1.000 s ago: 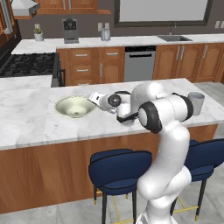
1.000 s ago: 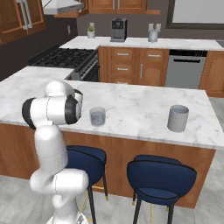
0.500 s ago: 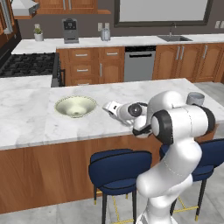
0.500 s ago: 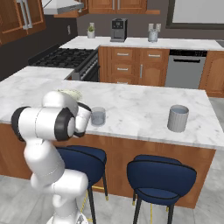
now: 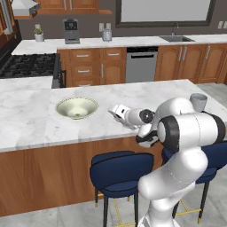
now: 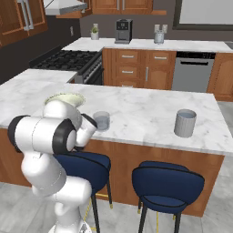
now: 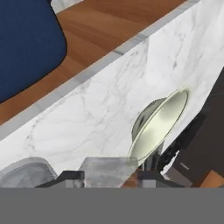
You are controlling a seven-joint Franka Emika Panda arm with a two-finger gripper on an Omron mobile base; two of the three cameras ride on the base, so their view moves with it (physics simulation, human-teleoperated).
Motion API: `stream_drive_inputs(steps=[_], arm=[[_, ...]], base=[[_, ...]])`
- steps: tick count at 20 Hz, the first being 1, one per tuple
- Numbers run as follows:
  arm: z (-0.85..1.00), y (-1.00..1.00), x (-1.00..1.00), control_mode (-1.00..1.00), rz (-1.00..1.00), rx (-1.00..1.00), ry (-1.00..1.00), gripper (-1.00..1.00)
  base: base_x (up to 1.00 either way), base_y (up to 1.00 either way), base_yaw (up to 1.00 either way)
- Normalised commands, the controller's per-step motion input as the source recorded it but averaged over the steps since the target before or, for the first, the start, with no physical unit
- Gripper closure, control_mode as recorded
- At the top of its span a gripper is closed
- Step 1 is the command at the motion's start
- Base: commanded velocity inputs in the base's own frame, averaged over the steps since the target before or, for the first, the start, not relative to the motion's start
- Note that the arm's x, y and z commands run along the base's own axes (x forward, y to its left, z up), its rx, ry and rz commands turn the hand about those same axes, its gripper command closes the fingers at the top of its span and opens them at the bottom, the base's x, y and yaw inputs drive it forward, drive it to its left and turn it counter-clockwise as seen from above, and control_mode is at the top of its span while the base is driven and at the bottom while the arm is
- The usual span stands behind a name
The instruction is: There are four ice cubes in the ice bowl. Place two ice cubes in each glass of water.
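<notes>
While our gripper point(image 5: 116, 111) hovers right of the ice bowl point(image 5: 76, 107), probably to reach cubes, its fingers are spread apart.

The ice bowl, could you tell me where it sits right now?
The ice bowl sits on the island counter, left of the hand in the left base view, on the stove side.

Marble island point(image 5: 40, 128), 2 blue stools point(image 6: 166, 182), perhaps a window point(image 5: 164, 9).
</notes>
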Motion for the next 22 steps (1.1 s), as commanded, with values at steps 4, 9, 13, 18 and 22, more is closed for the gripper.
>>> stream_drive_inputs(steps=[4, 9, 13, 18, 22], arm=[[1.00, -0.20, 0.17, -1.00, 0.07, -0.01, -0.16, 1.00], [1.00, -0.51, 0.01, -1.00, 0.00, -0.06, -0.02, 1.00], [1.00, -0.57, 0.00, -1.00, 0.00, -0.05, 0.03, 1.00], [0.99, -0.97, 0.00, -1.00, 0.06, -0.06, 0.29, 1.00], [0.76, -0.96, 0.00, -1.00, 0.12, -0.12, 0.54, 1.00]], base=[[0.00, 0.00, 0.00], [0.00, 0.00, 0.00], [0.00, 0.00, 0.00], [0.00, 0.00, 0.00], [0.00, 0.00, 0.00]])
